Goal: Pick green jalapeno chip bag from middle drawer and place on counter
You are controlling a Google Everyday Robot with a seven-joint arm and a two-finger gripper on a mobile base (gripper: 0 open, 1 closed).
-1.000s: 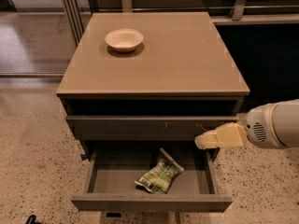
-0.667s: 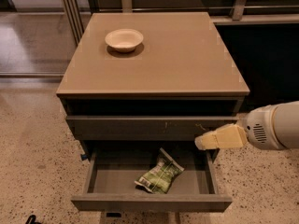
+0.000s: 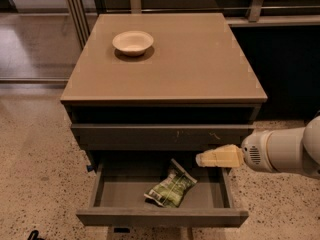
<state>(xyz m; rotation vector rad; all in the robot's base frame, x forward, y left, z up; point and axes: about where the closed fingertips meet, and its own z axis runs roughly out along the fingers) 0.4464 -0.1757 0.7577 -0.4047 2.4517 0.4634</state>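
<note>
The green jalapeno chip bag [image 3: 171, 188] lies crumpled on the grey floor of the middle drawer [image 3: 117, 194], which is pulled out at the bottom of the cabinet. My gripper [image 3: 201, 159] reaches in from the right on a white arm, level with the drawer's back right corner. It hovers just above and to the right of the bag without touching it. The tan counter [image 3: 200, 59] tops the cabinet.
A cream round bowl [image 3: 133, 41] sits on the counter at its back left. A closed drawer front with pale scuff marks [image 3: 160, 136] is directly above the open drawer. Speckled floor surrounds the cabinet, and metal posts and a dark shelf stand behind it.
My gripper has shifted a little to the left and downward, closer to the bag. The bag and drawer have not moved.
</note>
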